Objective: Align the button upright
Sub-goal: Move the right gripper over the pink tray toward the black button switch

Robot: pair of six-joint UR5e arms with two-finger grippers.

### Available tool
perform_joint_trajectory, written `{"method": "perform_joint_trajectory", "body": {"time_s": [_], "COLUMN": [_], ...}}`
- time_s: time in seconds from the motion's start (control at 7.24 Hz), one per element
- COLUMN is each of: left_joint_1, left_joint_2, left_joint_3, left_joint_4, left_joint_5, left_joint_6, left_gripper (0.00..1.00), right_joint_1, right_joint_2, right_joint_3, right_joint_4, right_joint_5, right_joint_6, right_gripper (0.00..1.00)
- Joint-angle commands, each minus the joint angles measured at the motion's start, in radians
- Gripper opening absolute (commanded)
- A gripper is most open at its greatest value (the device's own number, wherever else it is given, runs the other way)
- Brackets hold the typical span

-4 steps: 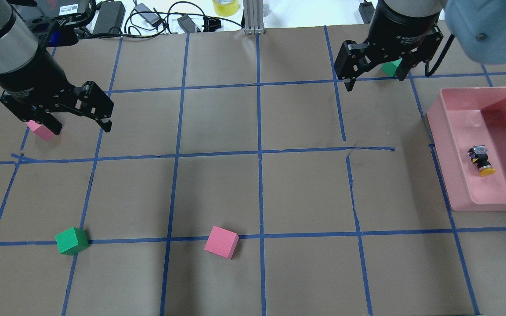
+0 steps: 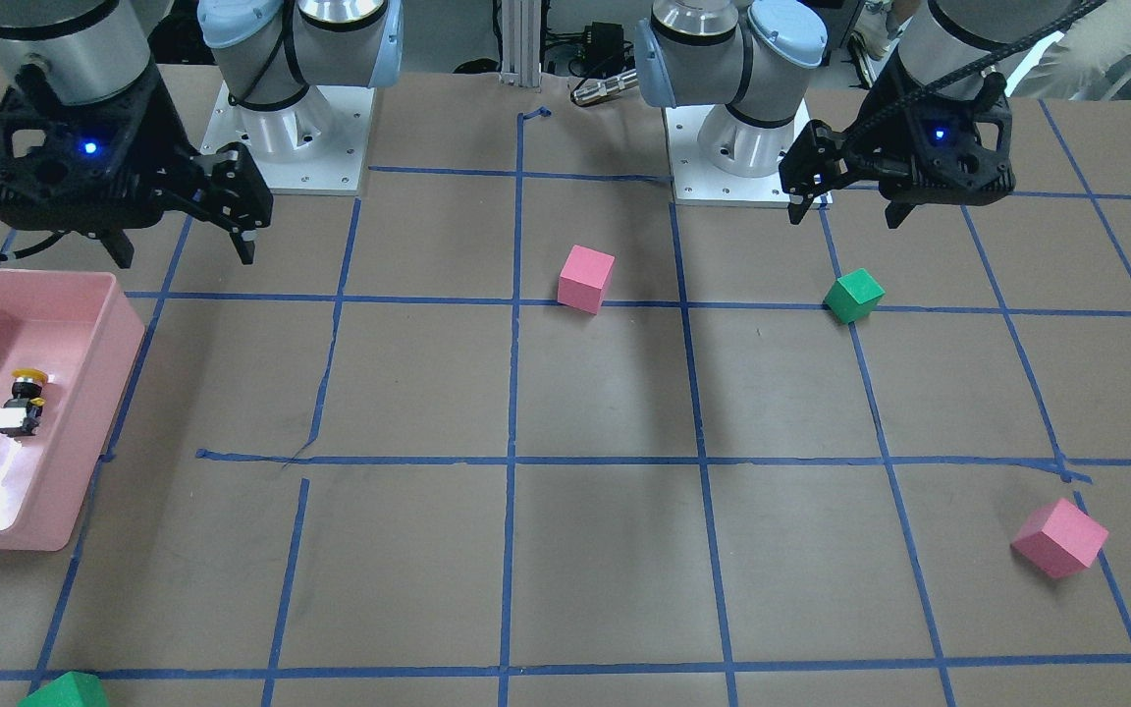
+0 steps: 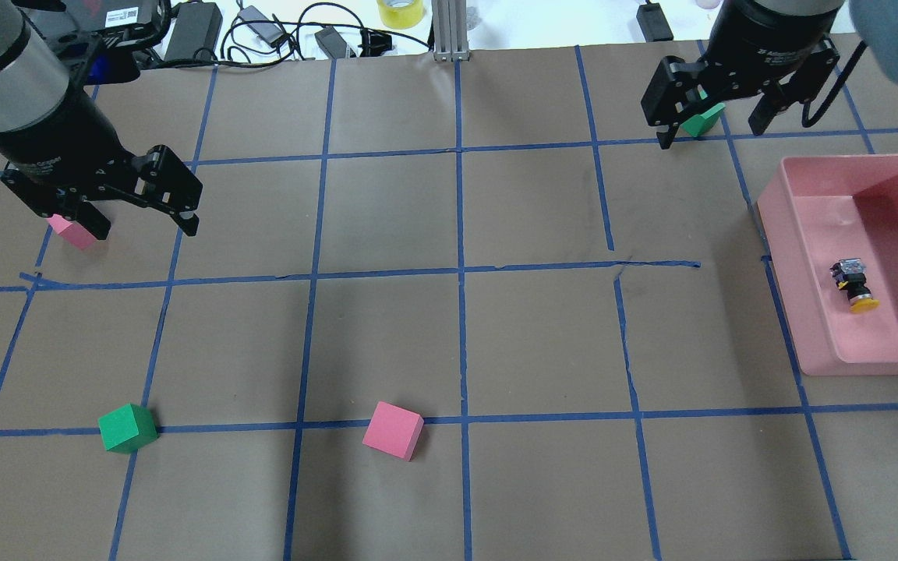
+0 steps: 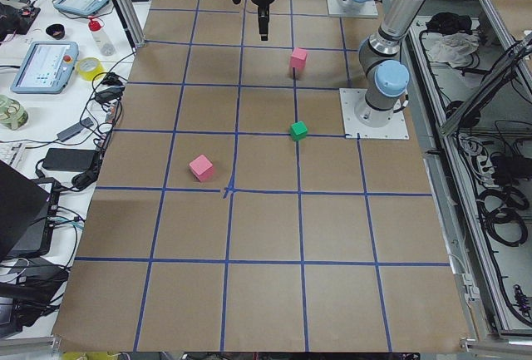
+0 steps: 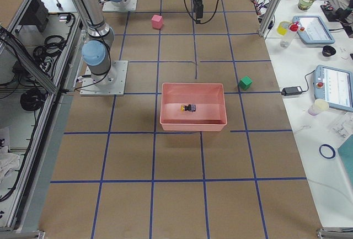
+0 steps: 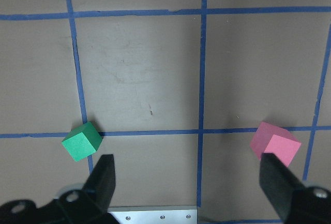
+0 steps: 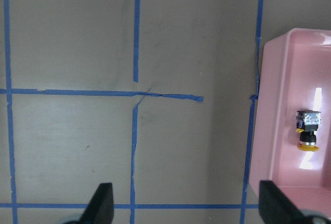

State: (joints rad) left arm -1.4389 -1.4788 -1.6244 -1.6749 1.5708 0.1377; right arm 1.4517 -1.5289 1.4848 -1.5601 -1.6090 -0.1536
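Observation:
The button [image 3: 854,284] lies on its side in the pink bin [image 3: 858,158] at the table's right, yellow cap toward the near side, grey-white base toward the far side. It also shows in the front view [image 2: 24,401], the right side view [image 5: 188,107] and the right wrist view [image 7: 307,137]. My right gripper [image 3: 710,134] hangs open and empty above the table, left of the bin's far corner and apart from the button. My left gripper [image 3: 145,227] is open and empty over the table's far left.
A green cube [image 3: 702,121] sits under the right gripper and a pink cube [image 3: 72,231] under the left gripper. Another green cube [image 3: 128,428] and pink cube [image 3: 393,430] lie on the near half. Cables and power bricks line the far edge.
My right gripper has moved to the right and toward the far edge, closer to the bin's side. The left arm, the button and the cubes have not moved.

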Motion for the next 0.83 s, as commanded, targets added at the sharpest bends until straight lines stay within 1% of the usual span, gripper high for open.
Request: {"method": "perform_joint_trajectory", "body": {"time_s": [0.0, 0.14, 0.28, 0.41, 0.69], "left_joint_1": [0.002, 0.0, 0.0, 0.0, 0.0], "left_joint_2": [-0.002, -0.003, -0.003, -0.003, -0.003], "left_joint_3": [0.0, -0.002, -0.005, -0.005, -0.005], "left_joint_4": [0.006, 0.006, 0.004, 0.006, 0.006], "left_joint_5": [0.0, -0.002, 0.0, 0.0, 0.002], "left_joint_6": [0.003, 0.003, 0.003, 0.003, 0.003], "left_gripper": [1.0, 1.0, 1.0, 1.0, 1.0], "right_joint_1": [-0.17, -0.251, -0.328, -0.397, -0.482], "right_joint_2": [0.016, 0.042, 0.073, 0.107, 0.151], "right_joint_3": [0.056, 0.107, 0.161, 0.228, 0.372], "right_joint_4": [-0.011, -0.085, -0.189, -0.31, -0.568], "right_joint_5": [0.012, 0.014, 0.014, 0.015, 0.014], "right_joint_6": [-0.117, -0.201, -0.318, -0.387, -0.448], "right_gripper": [1.0, 1.0, 1.0, 1.0, 1.0]}}
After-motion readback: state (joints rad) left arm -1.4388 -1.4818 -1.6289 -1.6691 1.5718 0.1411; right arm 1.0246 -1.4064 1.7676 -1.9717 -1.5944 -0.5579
